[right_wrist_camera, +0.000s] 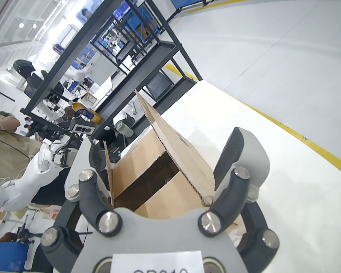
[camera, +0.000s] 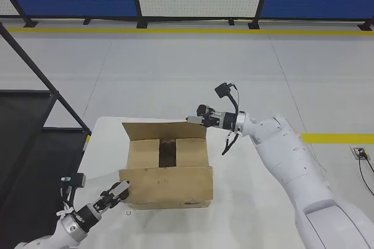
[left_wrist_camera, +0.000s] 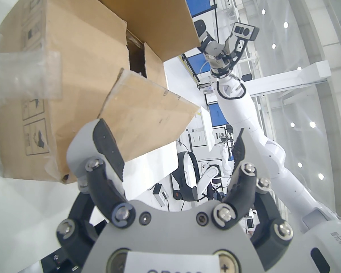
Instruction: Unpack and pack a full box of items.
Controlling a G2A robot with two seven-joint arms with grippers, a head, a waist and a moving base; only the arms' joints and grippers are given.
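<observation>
White table [camera: 234, 199]; box [camera: 168, 183] interior dark, contents hidden under half-closed top.

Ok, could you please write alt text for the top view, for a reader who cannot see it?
A cardboard box with partly opened flaps stands on a white table. The right tool, open, is at a corner of the far flap; the left tool, open, is at the box's near left corner.
</observation>
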